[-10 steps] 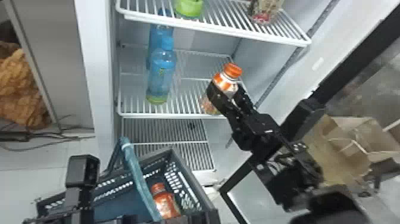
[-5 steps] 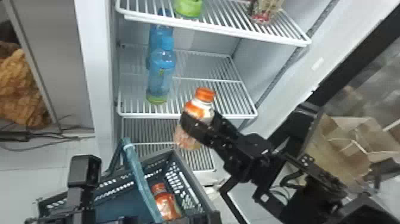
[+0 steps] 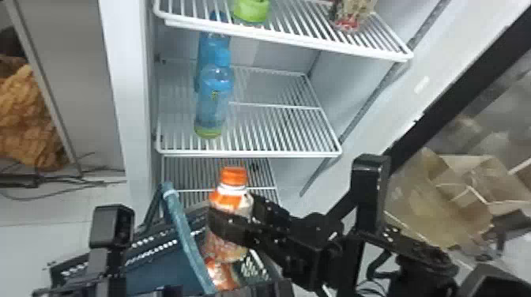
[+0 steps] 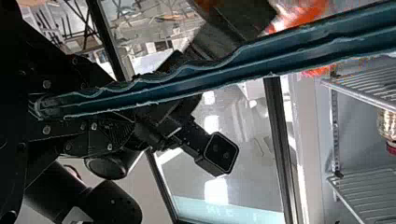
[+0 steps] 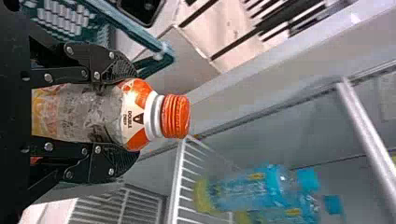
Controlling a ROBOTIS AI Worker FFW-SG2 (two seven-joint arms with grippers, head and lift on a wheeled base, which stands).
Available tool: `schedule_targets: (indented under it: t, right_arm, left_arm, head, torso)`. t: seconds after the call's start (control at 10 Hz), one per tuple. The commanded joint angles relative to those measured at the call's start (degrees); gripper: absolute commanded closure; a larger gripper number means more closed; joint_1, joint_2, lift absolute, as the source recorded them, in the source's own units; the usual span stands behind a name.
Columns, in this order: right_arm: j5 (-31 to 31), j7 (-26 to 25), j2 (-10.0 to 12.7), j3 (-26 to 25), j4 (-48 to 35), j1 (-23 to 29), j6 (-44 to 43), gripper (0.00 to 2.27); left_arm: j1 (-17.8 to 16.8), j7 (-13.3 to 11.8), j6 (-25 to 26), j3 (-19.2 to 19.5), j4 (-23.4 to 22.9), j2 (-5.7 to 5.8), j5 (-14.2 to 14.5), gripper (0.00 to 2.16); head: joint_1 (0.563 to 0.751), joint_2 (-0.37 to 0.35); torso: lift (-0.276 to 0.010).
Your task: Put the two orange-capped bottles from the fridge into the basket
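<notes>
Now the orange-capped bottle [image 3: 231, 200] (right claw [image 3: 235, 211] too) nearer the basket [image 3: 154, 272].

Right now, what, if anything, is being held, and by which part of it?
The right tool holds an orange-capped bottle around its body, below the cap; the left tool holds the basket by its blue handle.

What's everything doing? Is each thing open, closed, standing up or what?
Fridge: open.
Orange-capped bottle: capped, held roughly upright.
Right gripper: closed on that bottle.
Other orange bottle: inside the basket, partly hidden.
Basket handle: up.
Blue bottles: capped, standing.
</notes>
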Motion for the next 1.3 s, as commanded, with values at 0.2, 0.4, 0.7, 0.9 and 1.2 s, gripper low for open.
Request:
schedule_targets:
  t: [0.2,0.4,0.7,0.9,1.2]
  right_arm:
    - [0.2,0.5,0.0,-0.1,1.0,-1.4,5.4,0.67]
    - [0.3,0.7,-0.1,-0.1,1.3,-1.8,6.4,0.34]
    - [0.7,0.8,-0.1,-0.1,1.4,-1.9,4.8,0.24]
    - [1.4,1.4,0.2,-0.4,2.4,-1.2,-2.5,0.24]
    - [4.9,0.7,1.4,-2.1,3.4,1.1,-17.4,0.24]
  left_arm:
    - [0.0,0.0,-0.1,0.0,0.0,-0.02,0.1,1.17]
    - [0.0,0.0,-0.1,0.1,0.0,-0.02,0.1,1.17]
    - [-0.1,0.0,-0.1,0.0,0.0,-0.02,-0.1,1.17]
    - [-0.1,0.0,-0.1,-0.1,0.0,0.07,0.1,1.17]
    - [-0.1,0.0,-0.2,-0.1,0.0,0.07,0.1,1.17]
  head:
    - [0.695,-0.35]
    - [0.695,-0.35]
    - [0.695,-0.35]
    - [0.695,-0.35]
    - [0.695,-0.35]
  torso:
    - [-0.235]
    - [-0.235]
    - [-0.235]
    - [-0.235]
    - [-0.235]
